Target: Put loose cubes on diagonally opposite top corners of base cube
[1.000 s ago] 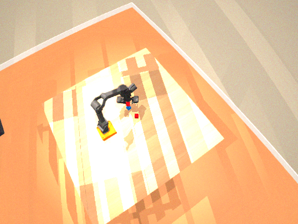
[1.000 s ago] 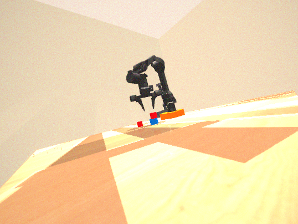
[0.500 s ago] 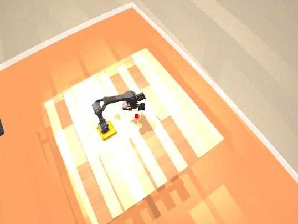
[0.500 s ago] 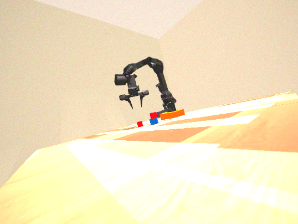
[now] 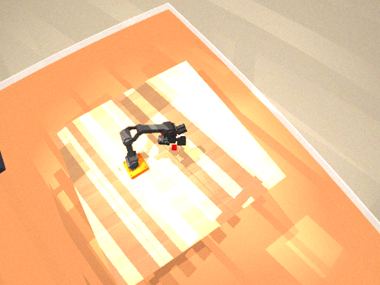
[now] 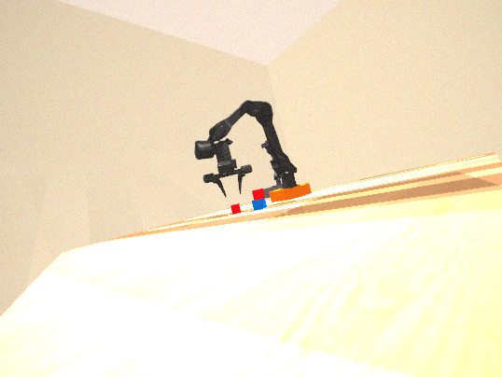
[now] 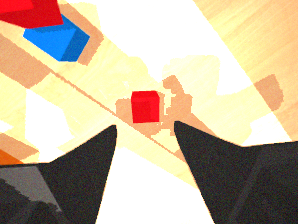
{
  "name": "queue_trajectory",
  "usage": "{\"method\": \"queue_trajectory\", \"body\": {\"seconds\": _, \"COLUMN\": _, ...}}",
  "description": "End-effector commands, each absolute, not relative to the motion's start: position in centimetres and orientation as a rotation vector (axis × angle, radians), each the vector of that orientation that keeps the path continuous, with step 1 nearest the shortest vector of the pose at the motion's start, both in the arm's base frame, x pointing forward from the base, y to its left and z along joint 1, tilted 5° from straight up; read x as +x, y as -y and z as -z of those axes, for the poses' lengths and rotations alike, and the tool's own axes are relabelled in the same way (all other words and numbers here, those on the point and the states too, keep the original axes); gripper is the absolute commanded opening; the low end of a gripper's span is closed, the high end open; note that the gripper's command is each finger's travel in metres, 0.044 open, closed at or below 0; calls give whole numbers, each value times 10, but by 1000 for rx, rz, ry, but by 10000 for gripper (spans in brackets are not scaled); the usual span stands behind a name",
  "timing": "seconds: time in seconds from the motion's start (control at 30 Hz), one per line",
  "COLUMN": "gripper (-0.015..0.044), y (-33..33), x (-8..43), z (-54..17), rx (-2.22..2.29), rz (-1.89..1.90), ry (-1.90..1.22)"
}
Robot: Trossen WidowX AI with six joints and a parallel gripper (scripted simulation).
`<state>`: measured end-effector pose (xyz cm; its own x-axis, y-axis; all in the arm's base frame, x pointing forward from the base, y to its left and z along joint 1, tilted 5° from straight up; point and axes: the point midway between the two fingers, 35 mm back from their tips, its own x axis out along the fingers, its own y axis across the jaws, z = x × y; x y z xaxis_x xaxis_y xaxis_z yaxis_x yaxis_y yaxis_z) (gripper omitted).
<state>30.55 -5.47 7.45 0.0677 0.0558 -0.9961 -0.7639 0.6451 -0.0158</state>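
Observation:
One red cube (image 5: 174, 147) (image 6: 235, 209) (image 7: 145, 107) lies on the table, apart from the base. The other red cube (image 6: 257, 194) (image 7: 35, 12) sits on top of the blue base cube (image 6: 258, 203) (image 7: 55, 40) and looks level. Part of the blue top shows beside it in the wrist view, where the upper red cube is cut off by the frame edge. The arm hides the blue cube in the top view. My gripper (image 6: 232, 194) (image 7: 145, 127) is open and empty, pointing down, above the loose red cube, which shows just ahead of the gap between the fingertips.
The arm's orange base plate (image 5: 136, 171) (image 6: 290, 192) stands beyond the cube stack from the loose cube. The stack is the nearest obstacle, at the upper left in the wrist view. Bright light patches and shadows cover the wooden table top.

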Motion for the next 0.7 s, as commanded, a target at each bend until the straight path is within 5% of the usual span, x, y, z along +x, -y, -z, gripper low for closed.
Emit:
{"method": "queue_trajectory", "body": {"seconds": 0.0, "gripper": 265, "y": 54, "x": 307, "z": -68, "rx": -657, "rz": -685, "ry": -1367}}
{"method": "queue_trajectory", "body": {"seconds": 0.67, "gripper": 265, "y": 52, "x": 310, "z": -35, "rx": -657, "rz": -686, "ry": -1367}}
